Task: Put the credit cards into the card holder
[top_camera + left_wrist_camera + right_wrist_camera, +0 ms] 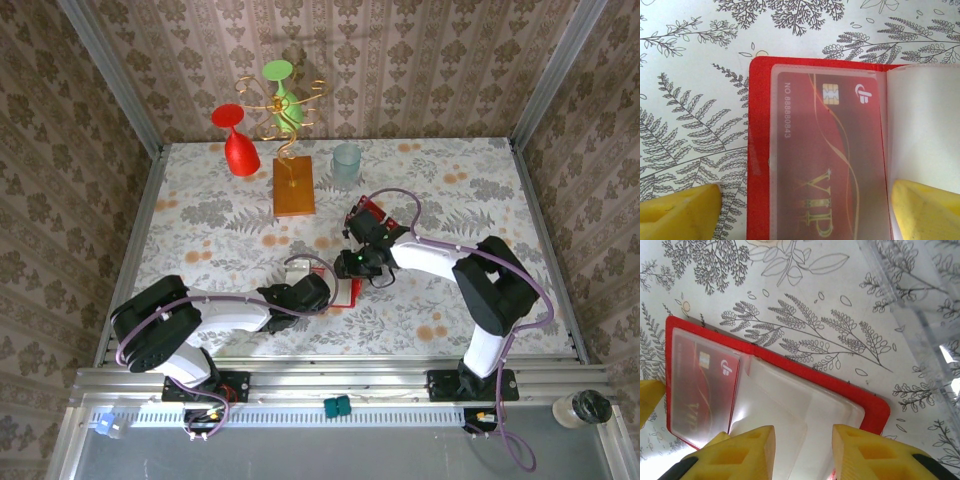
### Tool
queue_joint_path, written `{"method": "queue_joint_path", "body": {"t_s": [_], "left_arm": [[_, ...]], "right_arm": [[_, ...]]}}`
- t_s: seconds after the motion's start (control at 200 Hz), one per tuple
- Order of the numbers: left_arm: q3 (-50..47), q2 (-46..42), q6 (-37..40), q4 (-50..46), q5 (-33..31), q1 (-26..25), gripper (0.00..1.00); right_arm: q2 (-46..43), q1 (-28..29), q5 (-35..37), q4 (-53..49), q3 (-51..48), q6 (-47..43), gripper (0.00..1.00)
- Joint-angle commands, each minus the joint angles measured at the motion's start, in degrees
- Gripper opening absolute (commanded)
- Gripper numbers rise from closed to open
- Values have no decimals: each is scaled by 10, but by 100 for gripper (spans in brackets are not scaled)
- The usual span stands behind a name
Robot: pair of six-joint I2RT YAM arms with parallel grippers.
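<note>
The card holder (760, 150) lies open on the table, a red wallet with pale clear pockets (876, 416). One red credit card (825, 165) marked VIP sits inside its left clear pocket (700, 385). My left gripper (805, 212) is open, one yellow finger over the tablecloth and the other over the pale right-hand pocket, straddling the carded half. My right gripper (802, 452) is open just above the loose clear pocket leaves, holding nothing. From above, both grippers (325, 292) (358, 268) meet at the holder (350, 292) in mid-table.
A clear plastic tray (920, 305) stands just beyond the holder; something red (372, 210) shows there behind my right wrist. Farther back are an orange wooden block (293, 186), a red glass (237, 140), a green glass (283, 90) and a clear cup (346, 163).
</note>
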Motion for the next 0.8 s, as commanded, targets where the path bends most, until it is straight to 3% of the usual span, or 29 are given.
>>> {"method": "queue_joint_path", "body": {"t_s": [0.0,0.49,0.795], "left_arm": [[-14,4,-12,2,14,-4,89],[-10,-14,-7,-4,13,-4,90],[-25,-139,0,-76,-33,3,98]], "right_arm": [[12,4,-18,19,-7,14,37],[25,17,-60,26,22,20,37],[-1,44,-65,24,42,48,45]]}}
